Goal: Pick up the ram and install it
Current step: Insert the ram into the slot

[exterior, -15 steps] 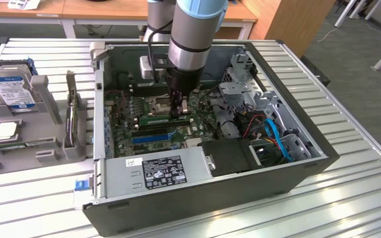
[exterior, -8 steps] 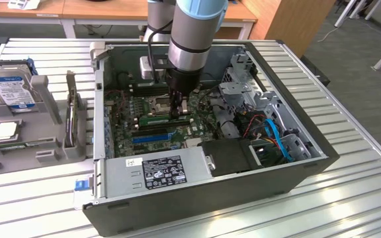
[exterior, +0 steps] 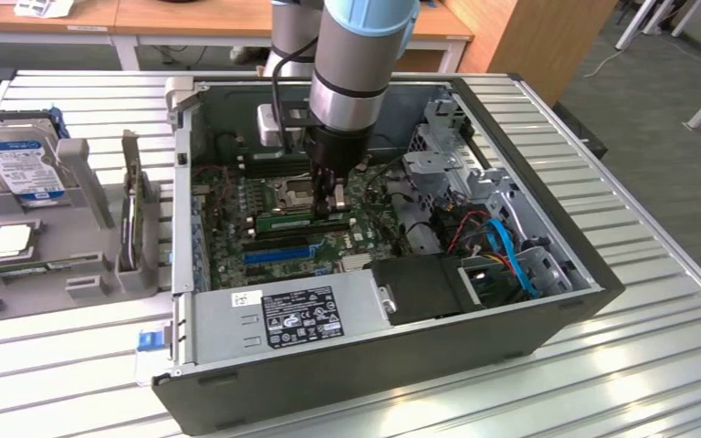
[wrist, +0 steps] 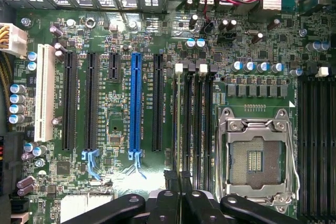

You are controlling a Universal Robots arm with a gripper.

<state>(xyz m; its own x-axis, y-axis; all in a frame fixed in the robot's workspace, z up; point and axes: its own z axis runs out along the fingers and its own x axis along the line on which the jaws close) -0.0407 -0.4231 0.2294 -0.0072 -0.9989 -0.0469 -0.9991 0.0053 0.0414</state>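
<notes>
ram, seen just past the power supply at the near wall of the open computer case, stands on edge along the memory slots beside the cpu socket. the end effector reaches straight down onto it, jaws drawn nearly together, pinching its top edge. we judge the pick-up done and the stick at its slot; whether it is fully seated and latched we cannot tell. farther off, at the exterior view's left, a hard drive stands in a holder on the worktop.
</notes>
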